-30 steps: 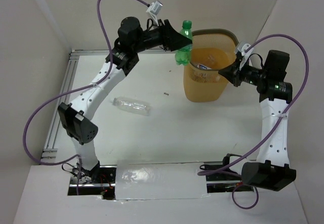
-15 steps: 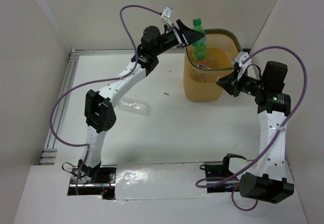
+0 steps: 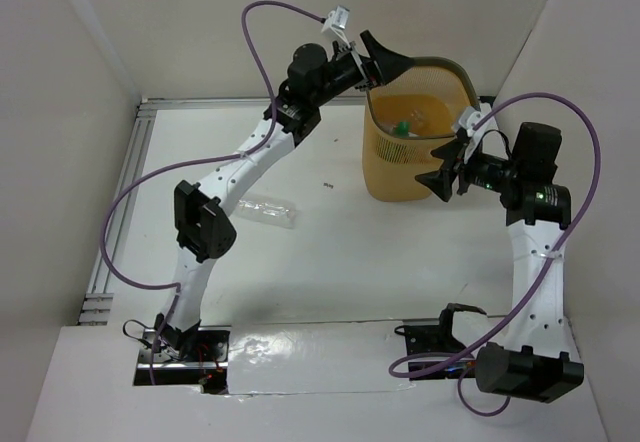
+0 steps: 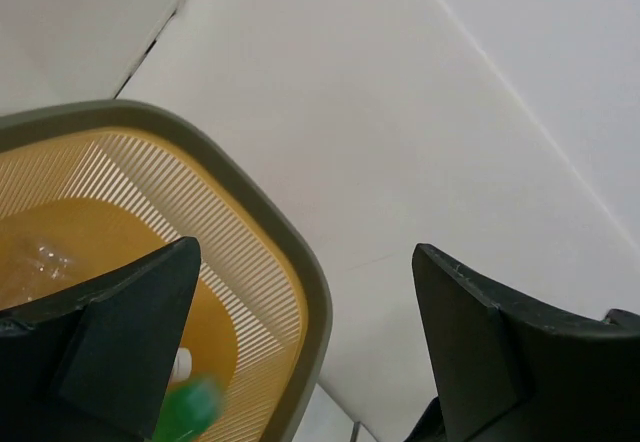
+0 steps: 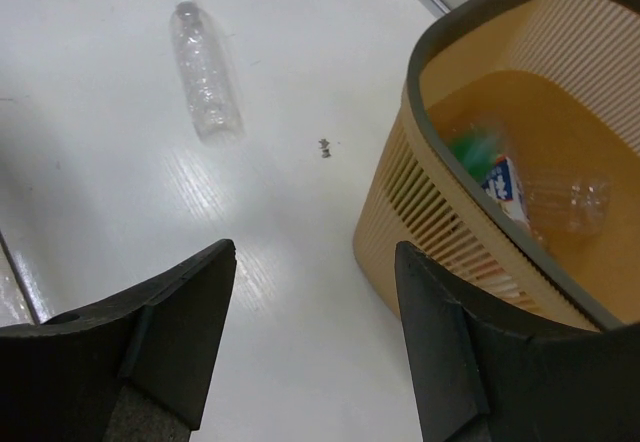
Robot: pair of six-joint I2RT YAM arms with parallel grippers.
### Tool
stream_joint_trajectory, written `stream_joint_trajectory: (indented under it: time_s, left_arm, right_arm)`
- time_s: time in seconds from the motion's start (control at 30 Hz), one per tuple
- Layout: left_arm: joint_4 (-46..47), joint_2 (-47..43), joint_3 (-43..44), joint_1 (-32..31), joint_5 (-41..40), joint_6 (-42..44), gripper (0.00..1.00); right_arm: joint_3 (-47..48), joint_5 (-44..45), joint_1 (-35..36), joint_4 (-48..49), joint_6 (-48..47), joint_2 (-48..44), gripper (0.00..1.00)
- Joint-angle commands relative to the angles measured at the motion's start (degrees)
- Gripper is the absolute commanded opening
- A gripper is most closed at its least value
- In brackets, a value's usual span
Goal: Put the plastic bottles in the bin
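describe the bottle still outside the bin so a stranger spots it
Find the tall yellow-orange bin at the back of the white table. Left of it, a clear bottle lies on its side. It is the only bottle outside the bin, with no coloured label.

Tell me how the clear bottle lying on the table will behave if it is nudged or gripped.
The clear bottle lies on its side on the table, so a sideways nudge would probably roll it. It looks empty, so likely very light. Its see-through walls look thin and rippled, so a hard squeeze may dent it.
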Motion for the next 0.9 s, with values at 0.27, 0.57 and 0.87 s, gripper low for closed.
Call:
stream_joint_trajectory:
  time_s: [0.27,0.57,0.87]
  left_arm:
    - [-5.50,-10.23,-0.85,0.69,-1.33,11.58,1.00]
    - [-18.86,-52.86,-44.78,3.07,-18.01,25.15,1.00]
    - [-41.50,-86.98,-74.16,4.83,-30.42,14.97,1.00]
  right_arm:
    - [2.27,0.61,12.66,-2.49,-4.60,5.48,0.74]
    - [1.48,16.77,33.85,2.67,-8.39,13.91,0.78]
    - [-0.47,30.49,50.22,18.85,3.91,28.92,0.86]
